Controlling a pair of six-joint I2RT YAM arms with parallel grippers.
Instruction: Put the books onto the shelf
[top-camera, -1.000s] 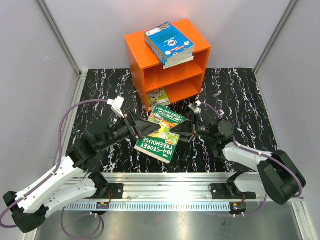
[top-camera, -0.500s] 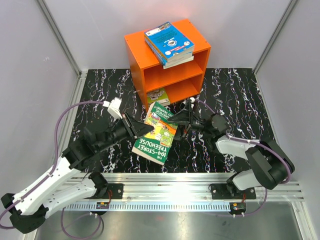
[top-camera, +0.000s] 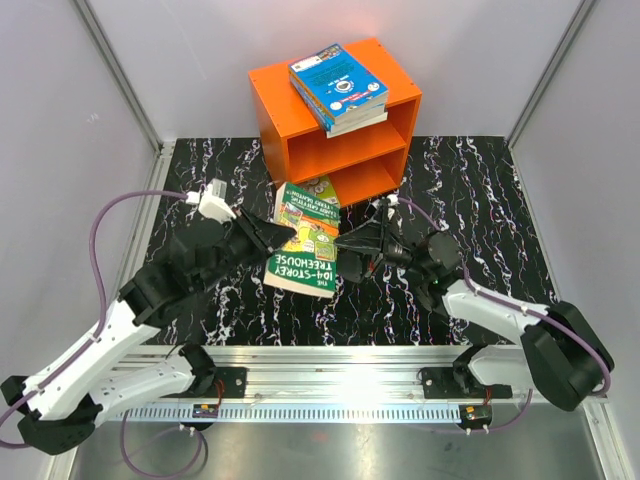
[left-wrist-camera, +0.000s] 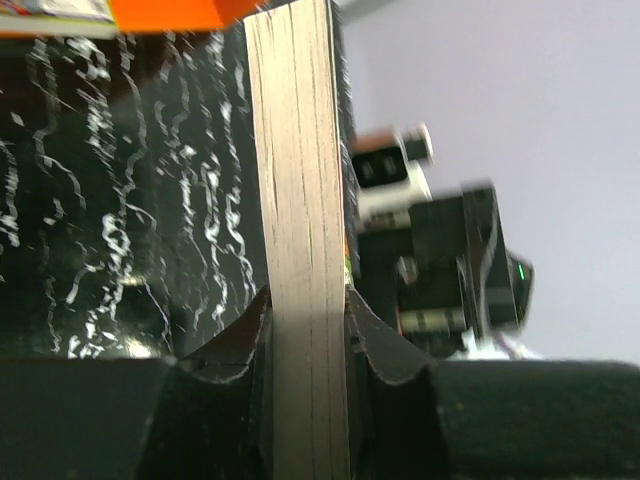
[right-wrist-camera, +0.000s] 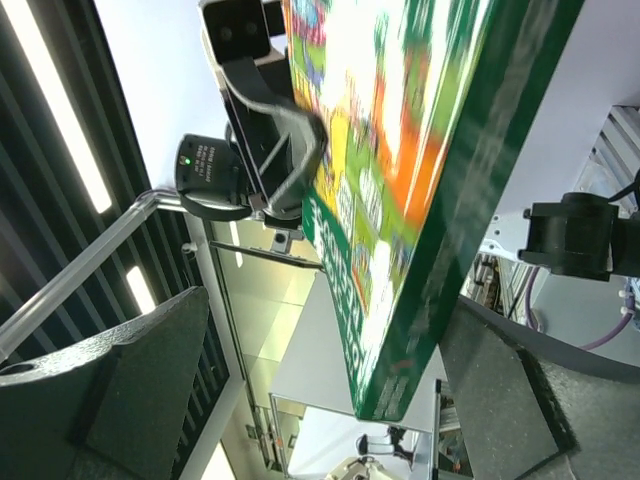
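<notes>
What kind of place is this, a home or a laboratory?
Probably a robot laboratory cell: plain grey walls enclose a black marbled table, the left arm and right arm are bolted to a metal rail, and an orange shelf holds books.

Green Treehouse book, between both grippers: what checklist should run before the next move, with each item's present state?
1. Grip: left gripper clamped on the green book: ok.
2. Release: right gripper jaws stand open: ok.
3. Clearance: book edge sits inside those open jaws: not ok.
4. Lift: book off the table: ok.
5. Target: shelf upper compartment shows no book: ok.
</notes>
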